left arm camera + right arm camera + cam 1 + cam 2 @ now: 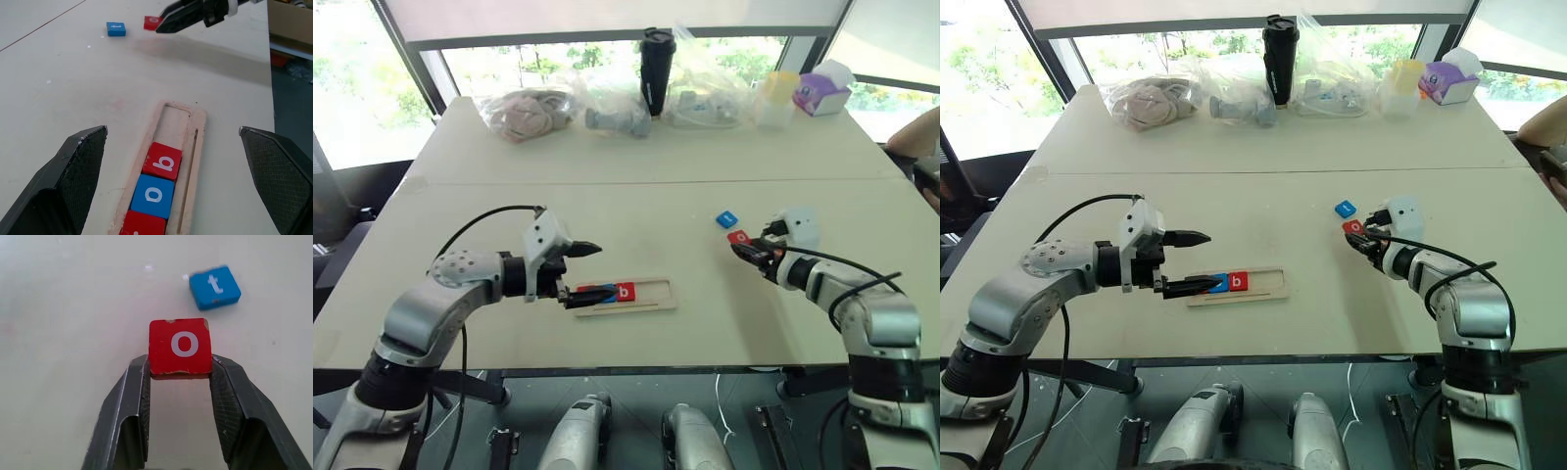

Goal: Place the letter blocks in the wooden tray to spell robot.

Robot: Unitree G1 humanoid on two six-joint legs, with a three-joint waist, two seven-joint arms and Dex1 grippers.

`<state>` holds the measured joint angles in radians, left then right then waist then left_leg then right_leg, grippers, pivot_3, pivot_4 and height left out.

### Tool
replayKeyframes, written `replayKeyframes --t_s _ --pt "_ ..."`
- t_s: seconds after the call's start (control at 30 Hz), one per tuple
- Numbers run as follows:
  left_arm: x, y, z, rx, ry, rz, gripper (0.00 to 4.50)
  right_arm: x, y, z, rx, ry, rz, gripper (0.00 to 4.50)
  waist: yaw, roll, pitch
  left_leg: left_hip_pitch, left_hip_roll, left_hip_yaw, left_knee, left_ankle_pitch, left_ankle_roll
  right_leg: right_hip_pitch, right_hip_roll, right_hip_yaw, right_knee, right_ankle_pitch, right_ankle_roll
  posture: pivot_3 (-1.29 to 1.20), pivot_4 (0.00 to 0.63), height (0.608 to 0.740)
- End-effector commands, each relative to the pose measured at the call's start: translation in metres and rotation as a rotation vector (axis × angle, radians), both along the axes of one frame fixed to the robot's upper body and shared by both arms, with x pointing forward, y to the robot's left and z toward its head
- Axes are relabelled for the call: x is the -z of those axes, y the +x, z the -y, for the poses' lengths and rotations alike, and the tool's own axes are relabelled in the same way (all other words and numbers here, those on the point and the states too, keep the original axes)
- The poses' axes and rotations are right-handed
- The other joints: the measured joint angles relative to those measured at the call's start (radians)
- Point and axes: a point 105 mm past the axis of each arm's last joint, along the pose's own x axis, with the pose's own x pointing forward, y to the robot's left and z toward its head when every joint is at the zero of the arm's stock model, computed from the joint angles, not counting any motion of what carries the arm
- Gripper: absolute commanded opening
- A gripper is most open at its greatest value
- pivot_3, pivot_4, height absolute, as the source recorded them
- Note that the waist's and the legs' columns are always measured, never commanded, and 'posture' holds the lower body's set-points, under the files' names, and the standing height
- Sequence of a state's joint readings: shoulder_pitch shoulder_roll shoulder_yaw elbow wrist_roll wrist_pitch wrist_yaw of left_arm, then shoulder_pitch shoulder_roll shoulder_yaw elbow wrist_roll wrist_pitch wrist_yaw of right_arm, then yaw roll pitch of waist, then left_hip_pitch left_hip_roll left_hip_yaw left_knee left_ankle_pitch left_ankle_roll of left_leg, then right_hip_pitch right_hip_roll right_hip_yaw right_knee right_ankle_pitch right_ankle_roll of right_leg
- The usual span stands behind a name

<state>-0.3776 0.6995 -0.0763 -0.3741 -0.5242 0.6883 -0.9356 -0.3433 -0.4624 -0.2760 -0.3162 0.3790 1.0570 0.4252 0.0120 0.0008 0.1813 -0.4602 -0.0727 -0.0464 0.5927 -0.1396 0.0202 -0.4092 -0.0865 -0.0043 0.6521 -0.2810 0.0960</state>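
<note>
While left jaws (pixel 586 271) gape wide, right jaws (pixel 180 374) pinch red "o" block (pixel 179 346).

red tile (pixel 180 346) "o", blue tile (pixel 214 287) "t"

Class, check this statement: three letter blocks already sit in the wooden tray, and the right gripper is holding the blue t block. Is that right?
Not quite. The right gripper holds the red o block, not the blue t block, which lies on the table beyond it; the right wrist view shows this. Three blocks do sit in the wooden tray.
</note>
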Motion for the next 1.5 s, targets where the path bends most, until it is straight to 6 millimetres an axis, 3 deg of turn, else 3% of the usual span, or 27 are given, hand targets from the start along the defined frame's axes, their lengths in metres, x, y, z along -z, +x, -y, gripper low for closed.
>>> replayKeyframes --t_s 0.03,0.2,0.4,0.6,0.8,0.83,0.87,0.93,1.03,1.23,1.37,1.5 --pt "-0.004 -0.004 0.003 0.025 0.007 0.04 4.5 -0.015 -0.026 -0.024 0.013 0.029 0.031 1.12 0.0 0.0 0.0 0.0 0.0 0.0 0.0 0.0 0.0 0.0 0.0 0.0 0.0 0.0 0.0 0.0 0.15 0.74" --pt "-0.001 -0.004 0.006 0.045 0.011 0.029 4.5 0.001 -0.061 -0.066 0.015 0.072 -0.043 1.12 0.0 0.0 0.0 0.0 0.0 0.0 -0.001 -0.001 -0.002 -0.001 0.0 0.0 0.0 0.0 0.0 0.0 0.15 0.74" --pt "0.007 -0.006 0.003 0.066 0.056 0.015 4.5 0.027 -0.074 -0.052 0.136 -0.014 -0.167 1.12 -0.002 0.001 0.0 0.0 0.0 0.0 -0.001 -0.001 -0.002 -0.004 0.0 0.0 -0.003 0.0 -0.001 0.0 0.15 0.74" --pt "0.009 -0.006 0.004 0.07 0.067 0.018 4.5 0.032 -0.075 -0.057 0.091 -0.04 -0.17 1.12 -0.006 0.001 0.0 0.0 0.0 0.0 -0.003 -0.001 -0.002 -0.004 0.0 0.0 -0.003 0.0 -0.001 0.0 0.15 0.74" --pt "0.011 -0.006 0.003 0.065 0.073 0.022 4.5 0.029 -0.077 -0.067 0.015 -0.043 -0.153 4.18 -0.008 0.001 0.0 0.0 0.0 0.0 -0.003 -0.001 -0.002 -0.004 0.0 0.0 -0.003 0.0 -0.001 0.0 0.15 0.74" --pt "0.011 -0.006 0.003 0.064 0.073 0.021 4.5 0.025 -0.08 -0.07 -0.045 -0.044 -0.141 4.46 -0.008 0.001 0.0 0.0 0.0 0.0 -0.003 -0.001 -0.002 -0.004 0.0 0.0 -0.003 0.0 -0.001 0.0 0.15 0.74" --pt "0.012 -0.006 0.003 0.064 0.073 0.021 4.5 0.022 -0.083 -0.073 -0.108 -0.058 -0.128 4.46 -0.007 0.001 0.0 0.0 0.0 0.0 -0.003 -0.001 -0.002 -0.004 0.0 0.0 -0.004 0.0 -0.001 0.0 0.15 0.74" --pt "0.012 -0.006 0.002 0.065 0.078 0.02 4.5 0.007 -0.083 -0.064 -0.224 -0.129 -0.031 4.46 -0.002 0.001 0.0 0.0 0.0 0.0 -0.002 -0.001 -0.002 -0.003 0.0 -0.001 -0.005 0.0 -0.001 0.0 0.15 0.74" --pt "0.012 -0.004 0.001 0.068 0.084 0.021 4.5 -0.009 -0.077 -0.033 -0.401 -0.251 0.078 4.46 -0.001 0.001 0.0 0.0 0.0 0.0 -0.001 -0.002 -0.001 0.0 -0.001 -0.001 -0.008 0.0 0.0 0.0 0.15 0.74" --pt "0.011 -0.004 -0.003 0.081 0.104 0.031 4.5 0.001 -0.06 0.012 -0.598 -0.518 0.109 4.46 -0.005 0.0 0.0 0.0 0.0 0.001 -0.001 -0.002 -0.001 0.004 -0.001 -0.002 -0.009 0.0 0.0 0.0 0.15 0.74" --pt "0.01 -0.003 -0.007 0.076 0.121 0.041 4.5 0.017 -0.04 0.022 -0.778 -0.739 0.133 4.46 -0.01 0.0 0.0 0.0 0.0 0.001 0.0 -0.002 -0.001 0.004 -0.001 -0.002 -0.009 0.0 0.0 0.0 0.15 0.74" --pt "0.009 -0.004 -0.007 0.057 0.115 0.046 4.5 0.025 -0.026 0.014 -0.872 -0.721 0.156 4.46 -0.008 0.0 0.0 0.0 0.001 0.002 0.001 -0.001 0.001 0.004 -0.001 -0.002 -0.007 0.0 0.0 0.0 0.15 0.74"
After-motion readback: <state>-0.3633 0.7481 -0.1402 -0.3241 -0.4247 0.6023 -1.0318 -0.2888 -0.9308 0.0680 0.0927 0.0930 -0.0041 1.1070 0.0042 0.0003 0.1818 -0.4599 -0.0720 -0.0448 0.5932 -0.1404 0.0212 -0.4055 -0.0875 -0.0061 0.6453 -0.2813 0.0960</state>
